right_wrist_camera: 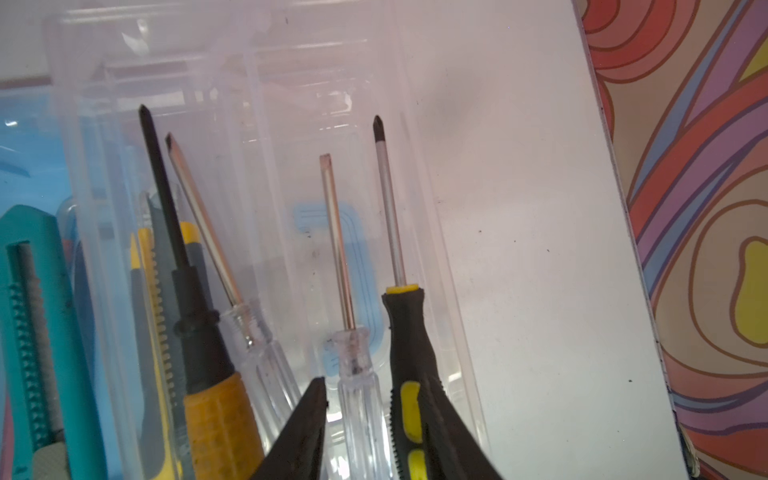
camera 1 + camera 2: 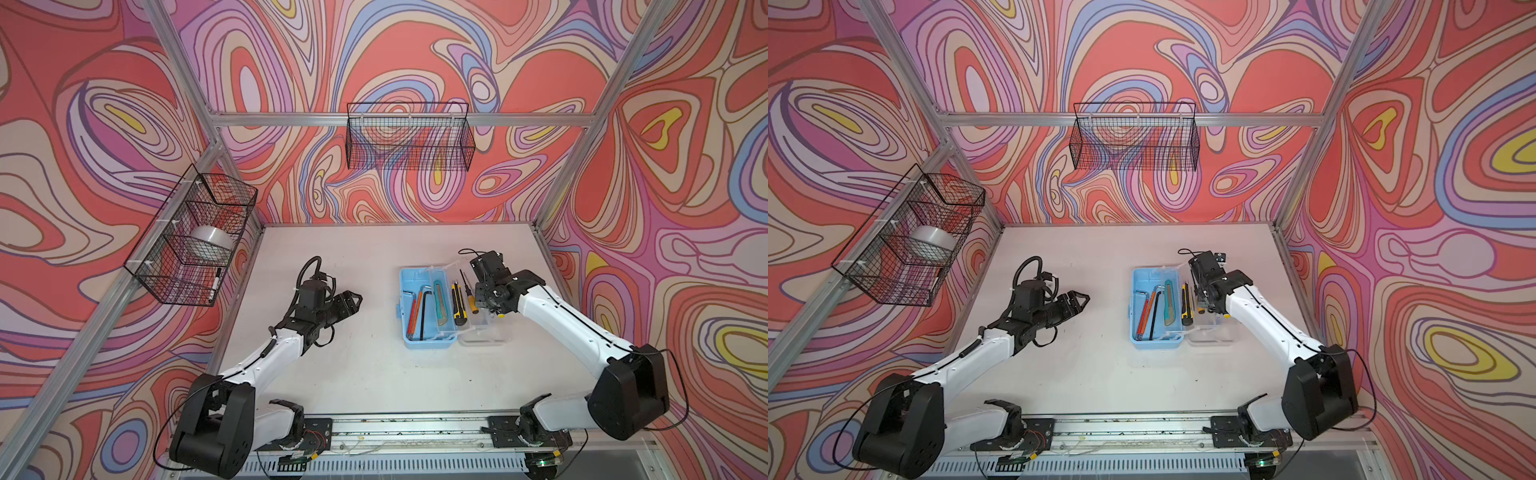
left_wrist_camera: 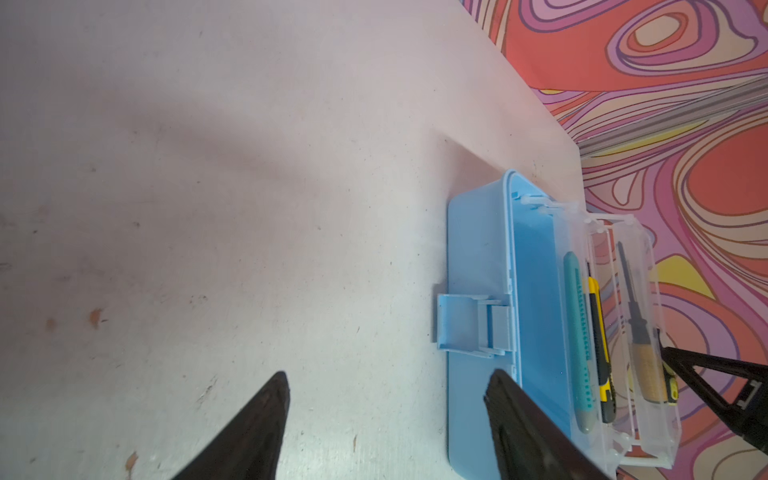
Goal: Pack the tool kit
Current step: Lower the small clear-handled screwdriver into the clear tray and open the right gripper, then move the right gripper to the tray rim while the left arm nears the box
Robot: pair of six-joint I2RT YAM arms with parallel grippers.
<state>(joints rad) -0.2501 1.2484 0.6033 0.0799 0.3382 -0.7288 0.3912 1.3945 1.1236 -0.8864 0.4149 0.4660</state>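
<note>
Left gripper: jaws spread
Right gripper: jaws apart, straddling clear screwdriver
Right wrist only: we see its glassy handle

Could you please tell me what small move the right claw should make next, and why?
Probably lift the right claw straight up, out of the clear lid. Its jaws stand apart around the clear-handled screwdriver, which seems to lie loose beside the black-and-yellow screwdriver, so nothing looks gripped. A sideways pull might drag either tool.
</note>
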